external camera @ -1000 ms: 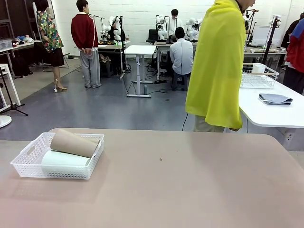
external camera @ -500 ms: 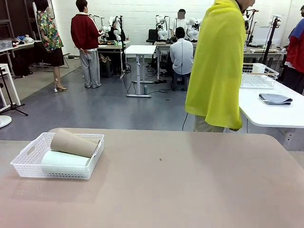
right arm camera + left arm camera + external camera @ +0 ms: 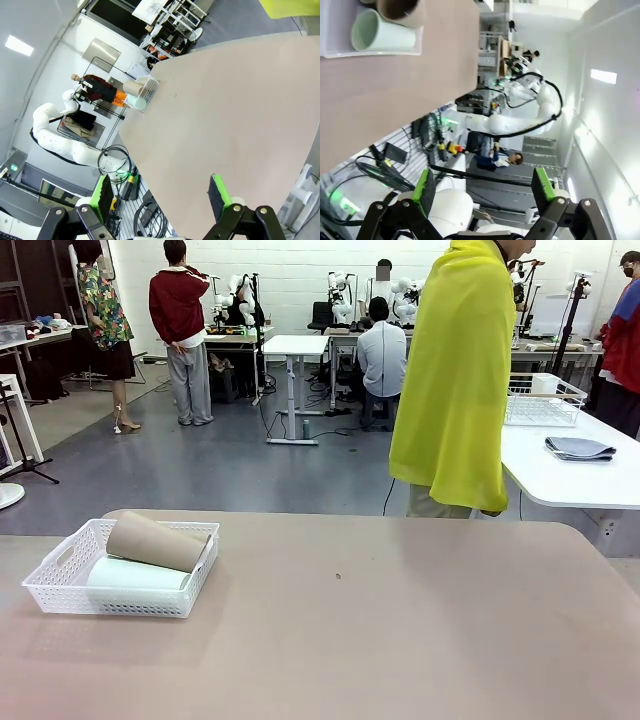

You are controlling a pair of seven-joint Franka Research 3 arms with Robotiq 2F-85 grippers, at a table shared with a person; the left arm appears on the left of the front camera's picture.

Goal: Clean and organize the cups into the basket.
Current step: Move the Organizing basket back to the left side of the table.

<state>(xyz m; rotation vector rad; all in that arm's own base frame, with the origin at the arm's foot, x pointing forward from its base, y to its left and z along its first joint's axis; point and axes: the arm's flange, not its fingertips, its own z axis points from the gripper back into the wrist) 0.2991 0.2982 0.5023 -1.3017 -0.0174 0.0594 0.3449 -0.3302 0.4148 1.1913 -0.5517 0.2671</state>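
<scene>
Front view: a shallow rectangular white plastic basket with lattice-mesh sides (image 3: 60, 585) sits on the far-left part of the long, matte pinkish-brown table (image 3: 400, 620). Two tall handleless cups lie on their sides inside it. The pale mint green cup (image 3: 135, 574) rests low along the basket's near wall, and the brown cardboard-coloured cup (image 3: 157, 541) lies above and behind it, its far end propped on the basket's right rim. At the far edge of the table a person in a long bright yellow garment (image 3: 455, 380) stands with their back turned.

In the left wrist view, the left gripper (image 3: 485, 187) has its two green-padded fingers spread wide apart with nothing between them; it hangs well clear of the table. The basket (image 3: 370, 50) shows at the top left corner, with the open mouth of the mint green cup (image 3: 380, 34) facing the camera and the brown cup (image 3: 397, 7) just beside it.

In the right wrist view, the right gripper (image 3: 159, 192) likewise stands with its jaws wide and empty, raised above the table's bare surface (image 3: 225, 115). The basket (image 3: 150, 89) with both cups sits far off at the table's opposite corner, well apart from this gripper.
</scene>
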